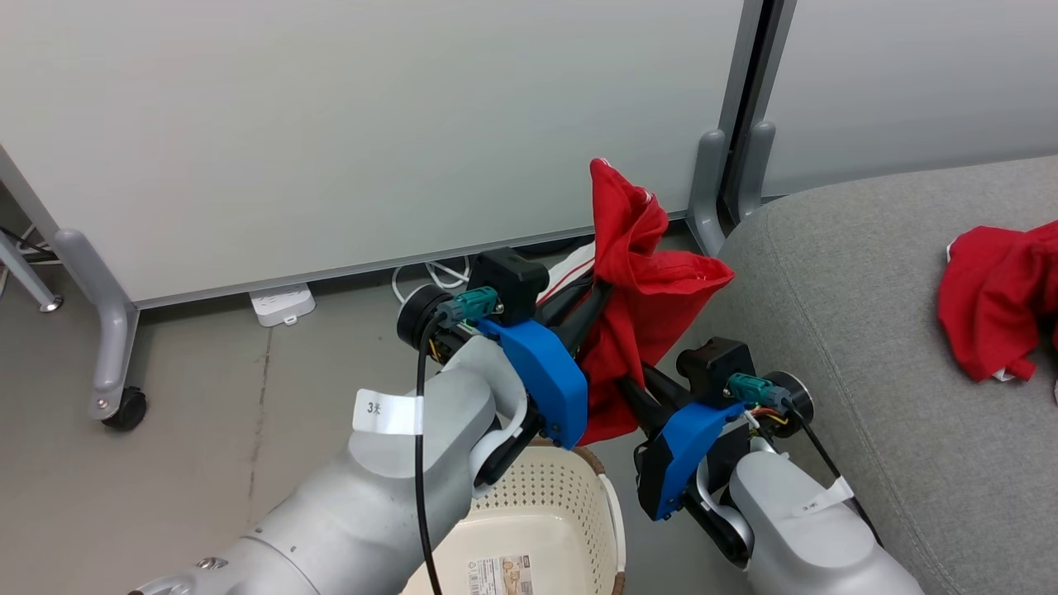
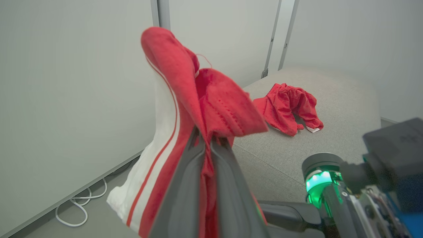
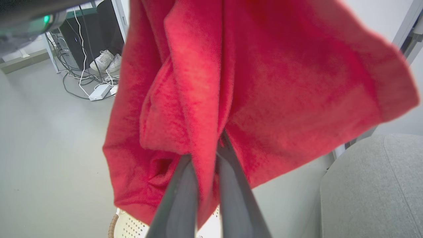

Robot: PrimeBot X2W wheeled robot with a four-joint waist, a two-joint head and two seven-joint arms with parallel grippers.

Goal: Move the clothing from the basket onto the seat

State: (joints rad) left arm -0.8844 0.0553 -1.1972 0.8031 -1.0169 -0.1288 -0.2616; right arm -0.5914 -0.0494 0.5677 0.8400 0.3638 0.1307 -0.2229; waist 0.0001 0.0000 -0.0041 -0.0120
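Note:
A red garment with white trim hangs in the air above the basket, between both grippers. My left gripper is shut on its upper folds, and the left wrist view shows a white, red-striped panel drooping down. My right gripper is shut on a lower fold of the same garment. A second red garment lies crumpled on the grey seat to the right. The cream basket sits on the floor under my arms, its inside bare where visible.
A white partition panel on castered legs stands behind, with a power strip and cables on the floor. In the right wrist view, shoes and more cables lie by a dark cabinet.

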